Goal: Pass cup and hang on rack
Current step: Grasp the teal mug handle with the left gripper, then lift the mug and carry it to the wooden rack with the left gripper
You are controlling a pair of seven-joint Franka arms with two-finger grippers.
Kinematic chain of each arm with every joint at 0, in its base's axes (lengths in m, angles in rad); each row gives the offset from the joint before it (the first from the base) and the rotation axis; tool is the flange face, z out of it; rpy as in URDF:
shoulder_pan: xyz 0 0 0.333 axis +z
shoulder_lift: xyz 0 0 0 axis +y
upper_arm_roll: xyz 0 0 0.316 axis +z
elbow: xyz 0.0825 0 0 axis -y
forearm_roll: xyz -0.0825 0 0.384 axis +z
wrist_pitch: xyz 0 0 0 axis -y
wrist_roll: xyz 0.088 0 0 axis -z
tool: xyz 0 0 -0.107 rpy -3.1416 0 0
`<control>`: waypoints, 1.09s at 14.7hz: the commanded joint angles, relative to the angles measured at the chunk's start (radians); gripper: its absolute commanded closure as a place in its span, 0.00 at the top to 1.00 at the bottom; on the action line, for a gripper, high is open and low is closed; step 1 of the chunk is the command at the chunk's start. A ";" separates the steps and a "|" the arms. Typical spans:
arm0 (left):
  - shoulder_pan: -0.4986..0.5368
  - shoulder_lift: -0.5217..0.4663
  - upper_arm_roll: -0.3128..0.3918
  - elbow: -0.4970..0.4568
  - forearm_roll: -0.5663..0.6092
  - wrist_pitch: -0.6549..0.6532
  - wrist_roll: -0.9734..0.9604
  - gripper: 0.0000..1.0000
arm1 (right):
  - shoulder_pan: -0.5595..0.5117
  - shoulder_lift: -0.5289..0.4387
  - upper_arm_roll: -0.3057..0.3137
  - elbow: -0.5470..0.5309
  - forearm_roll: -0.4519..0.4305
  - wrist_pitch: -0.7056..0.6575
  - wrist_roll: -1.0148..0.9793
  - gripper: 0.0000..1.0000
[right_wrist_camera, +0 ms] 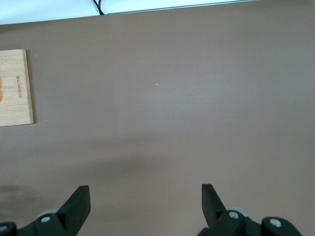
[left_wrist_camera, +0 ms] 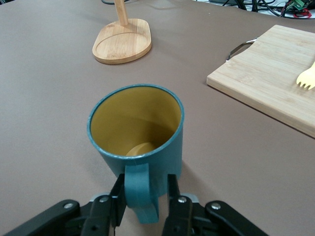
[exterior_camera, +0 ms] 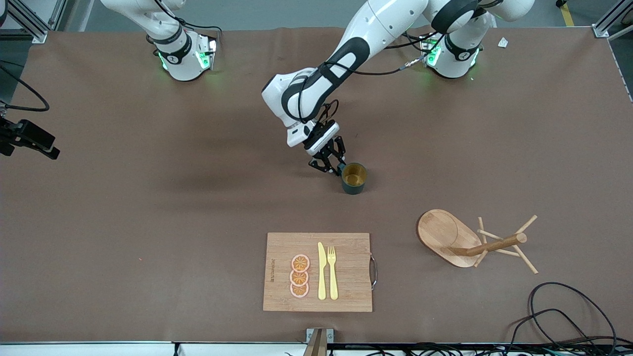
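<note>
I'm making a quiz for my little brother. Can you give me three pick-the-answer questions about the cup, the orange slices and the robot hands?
1. Where does the cup stand?
A. on the cutting board
B. on the bare table, farther from the front camera than the cutting board
C. on the rack

2. How many orange slices lie on the board?
A. one
B. three
C. five

3. What is the left end effector doing?
A. its fingers sit on either side of the cup's handle
B. it hangs over the rack
C. it holds the fork

Answers: 1 B, the cup sits on brown tabletop. 2 B, three slices in a row beside the knife. 3 A, the left wrist view shows the handle between the fingers.
</note>
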 commanded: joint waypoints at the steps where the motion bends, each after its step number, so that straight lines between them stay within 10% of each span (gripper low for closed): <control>1: -0.005 -0.003 0.003 0.013 0.012 -0.030 0.018 0.19 | -0.017 -0.022 0.014 -0.017 -0.006 -0.001 -0.010 1.00; 4: -0.002 -0.014 0.001 0.019 0.003 -0.040 0.061 0.00 | -0.018 -0.021 0.014 -0.017 -0.005 0.000 -0.011 1.00; 10: 0.038 -0.104 -0.008 0.135 -0.143 -0.087 0.265 0.00 | -0.018 -0.021 0.014 -0.017 -0.002 -0.018 -0.011 1.00; 16: 0.217 -0.326 -0.014 0.161 -0.541 -0.041 0.461 0.00 | -0.018 -0.021 0.014 -0.017 -0.002 -0.018 -0.011 1.00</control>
